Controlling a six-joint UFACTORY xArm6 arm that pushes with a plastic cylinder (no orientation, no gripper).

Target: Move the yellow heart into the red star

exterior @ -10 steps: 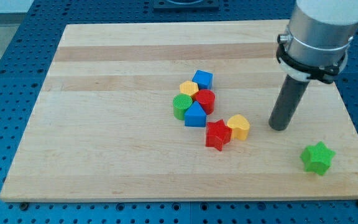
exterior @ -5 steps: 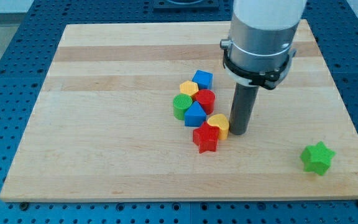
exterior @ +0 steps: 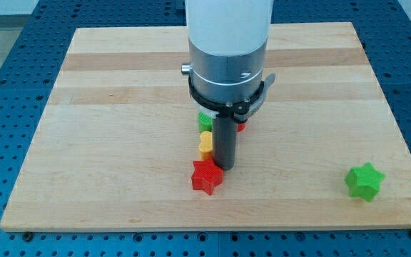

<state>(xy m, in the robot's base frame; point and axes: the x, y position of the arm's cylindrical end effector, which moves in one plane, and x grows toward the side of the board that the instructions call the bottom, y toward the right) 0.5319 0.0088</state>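
step: pushing yellow heart (exterior: 205,144) against red star (exterior: 207,176), the two about touching | my tip (exterior: 225,167) just right of both | no jaws on this rod | next: small push toward view's bottom-left

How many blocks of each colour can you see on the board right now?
Red: 2, the red star and a red sliver behind the arm
Yellow: 1, the yellow block left of my tip
Green: 2, the green star and a green block
Total: 5 visible; the arm may hide others.
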